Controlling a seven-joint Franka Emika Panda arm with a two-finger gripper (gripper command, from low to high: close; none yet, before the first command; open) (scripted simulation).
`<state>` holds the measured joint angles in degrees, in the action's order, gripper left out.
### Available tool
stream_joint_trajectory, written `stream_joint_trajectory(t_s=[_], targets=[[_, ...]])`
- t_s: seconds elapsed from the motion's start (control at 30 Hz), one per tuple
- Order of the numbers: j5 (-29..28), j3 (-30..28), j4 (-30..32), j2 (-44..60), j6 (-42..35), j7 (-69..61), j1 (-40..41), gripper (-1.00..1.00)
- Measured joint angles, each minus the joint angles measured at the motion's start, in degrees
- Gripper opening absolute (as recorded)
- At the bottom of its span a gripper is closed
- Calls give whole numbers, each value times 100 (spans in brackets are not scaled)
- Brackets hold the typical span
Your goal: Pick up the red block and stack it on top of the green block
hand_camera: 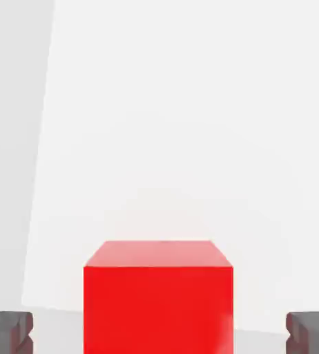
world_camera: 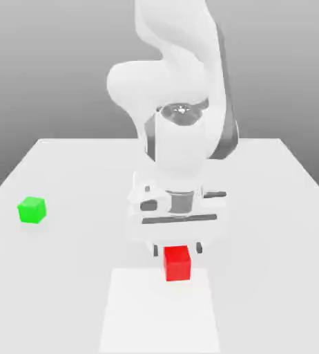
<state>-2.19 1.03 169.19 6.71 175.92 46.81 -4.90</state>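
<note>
Green block (world_camera: 32, 209) sits on the white worktop (world_camera: 279, 228) at the exterior view's far left, well apart from the red block (world_camera: 177, 263) near centre. Spread wide, the fingers (hand_camera: 9, 332) flank the red block without touching it, gripping nothing.

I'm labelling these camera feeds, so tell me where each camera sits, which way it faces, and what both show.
Exterior view: off the arm, facing it across the white table; shows the arm, gripper, red block, green block.
Hand view: on the hand, looking past open fingertips at the red block between them.
Shared: the red block, gripper, table.
</note>
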Motion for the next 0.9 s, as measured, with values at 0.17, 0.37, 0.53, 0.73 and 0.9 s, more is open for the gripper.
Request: stream_joint_trajectory(t_s=[0.17, 0.37, 0.53, 0.73, 0.9], targets=[[-23, -37, -22, 174, 150, 17, -31, -100], [65, 29, 42, -291, -250, -41, 5, -100], [230, -16, 185, -1307, -1125, -162, -87, -100], [-54, -646, 76, -1696, -1584, 711, 1154, -100], [-370, -1282, -61, -1822, -1816, 1612, 2415, -100]])
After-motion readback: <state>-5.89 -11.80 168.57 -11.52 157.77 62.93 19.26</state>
